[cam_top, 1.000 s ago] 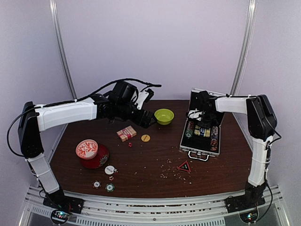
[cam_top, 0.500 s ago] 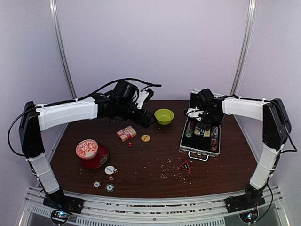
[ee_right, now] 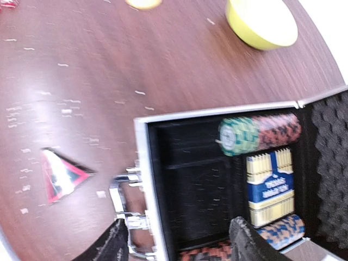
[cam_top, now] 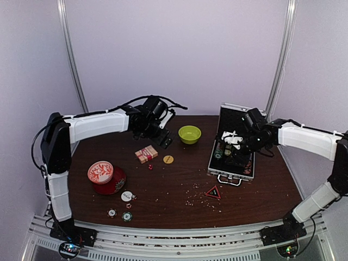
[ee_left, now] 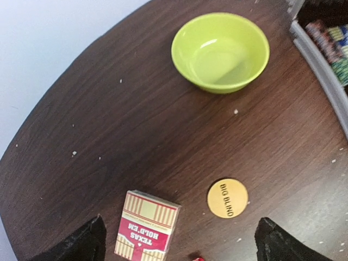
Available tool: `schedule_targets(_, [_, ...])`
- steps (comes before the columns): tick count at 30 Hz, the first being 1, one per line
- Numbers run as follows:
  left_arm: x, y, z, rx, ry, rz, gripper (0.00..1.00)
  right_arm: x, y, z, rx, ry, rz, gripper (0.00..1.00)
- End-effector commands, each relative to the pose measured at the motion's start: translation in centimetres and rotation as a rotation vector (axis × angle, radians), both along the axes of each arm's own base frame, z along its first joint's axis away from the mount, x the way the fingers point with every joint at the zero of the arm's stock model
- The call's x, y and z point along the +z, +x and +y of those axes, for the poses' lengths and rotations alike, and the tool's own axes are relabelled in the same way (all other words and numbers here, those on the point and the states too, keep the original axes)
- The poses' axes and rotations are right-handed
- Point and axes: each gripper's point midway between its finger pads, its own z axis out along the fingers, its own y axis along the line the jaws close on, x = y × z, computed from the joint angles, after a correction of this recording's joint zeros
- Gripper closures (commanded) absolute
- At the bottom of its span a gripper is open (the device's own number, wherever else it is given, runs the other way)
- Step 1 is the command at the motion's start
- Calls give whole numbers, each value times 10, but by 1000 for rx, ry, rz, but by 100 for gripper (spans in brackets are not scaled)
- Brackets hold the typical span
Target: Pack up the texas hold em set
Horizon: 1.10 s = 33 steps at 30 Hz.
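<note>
The silver case (cam_top: 231, 174) lies open on the right side of the table (cam_top: 163, 190), its lid (cam_top: 231, 114) standing up at the back. Inside it are rows of chips (ee_right: 258, 134) and a blue card deck (ee_right: 270, 187) lying between two of them. The black lining shows bare in the compartment nearest the handle (ee_right: 128, 217).

The right gripper (cam_top: 228, 140) hangs over the case with its fingers apart and nothing between them. In its own camera they straddle the handle end of the case.

The rest of the set is scattered over the table. A red "Texas Hold'em" deck (ee_left: 147, 225) lies near the middle of the table, with the yellow BIG BLIND button (ee_left: 227, 198) just beside it and a tiny red die (cam_top: 150, 167) close by.

The left gripper (cam_top: 165, 140) hovers above this spot, spread wide and empty. From its wrist view the deck and the button both lie between the two black fingertips (ee_left: 81, 244).

A lime-green bowl (ee_left: 220, 51) stands between that gripper and the case. Nearer the front are a red triangular card (cam_top: 212, 192) among pale crumbs, a white button (cam_top: 126, 196) and two chips (cam_top: 111, 213) — plus a red-and-white patterned tin (cam_top: 100, 172) at far left, resting against a red dish (cam_top: 115, 184).
</note>
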Motion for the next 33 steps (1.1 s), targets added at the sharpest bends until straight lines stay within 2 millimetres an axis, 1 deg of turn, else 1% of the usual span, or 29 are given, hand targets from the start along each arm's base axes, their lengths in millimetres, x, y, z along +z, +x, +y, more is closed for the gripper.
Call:
schedule_targets(1, [-31, 4, 34, 25, 188, 69, 2, 19, -33, 15, 81, 191, -2, 30])
schedule_targets(4, [-31, 11, 44, 36, 172, 83, 2, 30, -39, 6, 69, 280, -39, 20])
schedule_targets(6, [-30, 15, 49, 22, 160, 98, 3, 33, -41, 1, 66, 314, -40, 16])
schedule_targets(9, [-37, 16, 60, -8, 169, 148, 9, 30, -45, 3, 93, 318, -22, 16])
schedule_targets(12, [-55, 10, 67, -63, 156, 261, 10, 27, -45, 6, 109, 315, 3, 15])
schedule_targets(14, [-60, 15, 73, -62, 142, 296, 9, 23, -46, 6, 122, 306, 16, 15])
schedule_targets(16, [-62, 20, 76, -65, 130, 304, 7, 18, -46, 7, 129, 292, 24, 15])
schedule_targets(18, [-63, 20, 72, -97, 126, 314, 2, 15, -48, 7, 139, 278, 35, 15])
schedule_targets(20, [-68, 19, 69, -126, 125, 327, 2, 13, -49, 8, 143, 270, 39, 15])
schedule_targets(23, [-77, 26, 74, -114, 173, 312, 2, 10, -48, 7, 142, 254, 34, 15])
schedule_targets(27, [-95, 28, 78, -145, 198, 333, 2, 2, -49, 6, 141, 231, 51, 15])
schedule_targets(33, [-108, 37, 86, -132, 231, 329, 2, -5, -50, 7, 146, 207, 68, 15])
